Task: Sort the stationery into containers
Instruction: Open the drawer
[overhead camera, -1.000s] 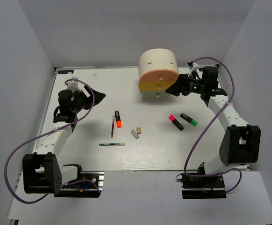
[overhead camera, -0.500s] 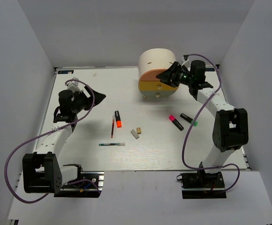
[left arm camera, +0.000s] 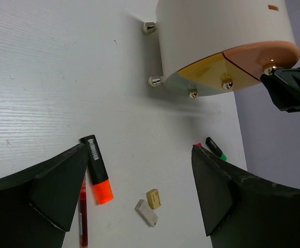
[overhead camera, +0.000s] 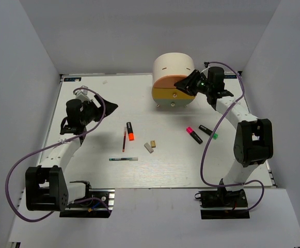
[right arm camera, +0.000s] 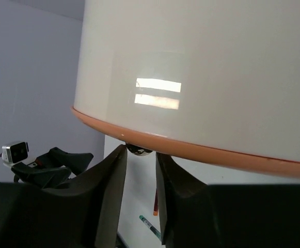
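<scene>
Grip comes first here: our right gripper [right arm camera: 139, 155] is at the front of the cream organizer [overhead camera: 173, 67], its 2 fingers [right arm camera: 108, 181] straddling the small round knob [right arm camera: 138, 150] of the orange drawer [right arm camera: 217, 153]. The gap is narrow and the knob sits right between the tips. We cannot tell whether they are pinching it or only flanking it. Our left gripper [left arm camera: 139, 150] hangs released with jaws wide over the left part of the table [overhead camera: 88, 155], holding nothing.

All the stationery lies out on the table, well apart from the drawers. The orange highlighter [overhead camera: 130, 131] is beside the pencil [overhead camera: 124, 140], and the pen [overhead camera: 123, 159] lies nearer our bases. The white eraser [overhead camera: 148, 147] and tan eraser [overhead camera: 153, 143] are just beside each other. The pink highlighter [overhead camera: 193, 135] and green highlighter [overhead camera: 208, 131] lie to the right.

We judge the step in hand to be opening the orange drawer. The knob is small, round and shiny, so we want it seated fully between the tips before any pull, or it will likely slip out. We would pull slowly and straight out from the flat face, not upward or sideways. A skewed pull could jam the drawer or drag the organizer on its small metal feet [left arm camera: 155, 81]. If the body starts to slide, our free left arm could brace it.
</scene>
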Motion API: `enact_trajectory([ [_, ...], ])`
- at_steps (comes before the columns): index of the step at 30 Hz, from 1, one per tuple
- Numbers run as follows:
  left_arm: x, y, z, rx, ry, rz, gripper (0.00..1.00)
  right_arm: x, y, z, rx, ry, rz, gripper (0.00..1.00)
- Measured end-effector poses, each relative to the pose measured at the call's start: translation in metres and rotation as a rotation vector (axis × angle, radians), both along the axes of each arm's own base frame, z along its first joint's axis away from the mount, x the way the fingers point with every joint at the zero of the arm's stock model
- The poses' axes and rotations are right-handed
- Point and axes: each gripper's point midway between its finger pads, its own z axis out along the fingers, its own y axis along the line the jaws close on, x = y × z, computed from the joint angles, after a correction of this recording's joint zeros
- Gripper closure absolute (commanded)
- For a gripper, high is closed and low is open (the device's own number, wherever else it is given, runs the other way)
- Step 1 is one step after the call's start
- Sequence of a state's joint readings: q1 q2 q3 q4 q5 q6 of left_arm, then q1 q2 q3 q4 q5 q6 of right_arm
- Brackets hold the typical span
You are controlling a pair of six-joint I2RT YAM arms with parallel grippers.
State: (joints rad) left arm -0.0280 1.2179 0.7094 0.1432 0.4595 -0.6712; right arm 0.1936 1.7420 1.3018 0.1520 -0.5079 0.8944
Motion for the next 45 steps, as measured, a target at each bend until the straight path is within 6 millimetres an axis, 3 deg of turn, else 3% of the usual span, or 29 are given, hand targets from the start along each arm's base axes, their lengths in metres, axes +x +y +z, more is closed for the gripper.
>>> enact_trajectory([
  [2, 0.002, 0.0, -0.003, -0.005, 0.008, 0.001, 0.09, 0.001, 0.0, -0.001, 0.003, 0.013, -0.013, 0.76],
  [10, 0.006, -0.008, -0.03, -0.023, 0.089, -0.024, 0.11, -0.001, -0.001, -0.007, 0.005, 0.034, -0.031, 0.84],
  [13, 0.005, -0.017, -0.047, -0.029, 0.14, -0.05, 0.11, -0.008, -0.003, -0.016, 0.005, 0.056, -0.035, 0.75],
  [14, 0.005, -0.02, -0.052, -0.029, 0.152, -0.058, 0.11, -0.011, -0.003, -0.019, 0.008, 0.068, -0.036, 0.61],
  [15, 0.004, -0.024, -0.056, -0.03, 0.165, -0.068, 0.11, -0.013, -0.003, -0.021, 0.012, 0.076, -0.038, 0.56],
  [18, 0.002, -0.033, -0.06, -0.031, 0.18, -0.094, 0.11, -0.017, -0.003, -0.023, 0.017, 0.085, -0.038, 0.5],
  [24, 0.002, -0.043, -0.055, -0.03, 0.17, -0.118, 0.11, -0.014, -0.002, -0.015, 0.05, 0.091, -0.053, 0.48],
  [32, 0.002, -0.046, -0.053, -0.025, 0.162, -0.121, 0.11, -0.004, 0.003, 0.009, 0.099, 0.08, -0.083, 0.46],
  [45, -0.002, -0.05, -0.055, -0.018, 0.176, -0.127, 0.11, 0.004, 0.006, 0.0, 0.118, 0.127, -0.15, 0.49],
])
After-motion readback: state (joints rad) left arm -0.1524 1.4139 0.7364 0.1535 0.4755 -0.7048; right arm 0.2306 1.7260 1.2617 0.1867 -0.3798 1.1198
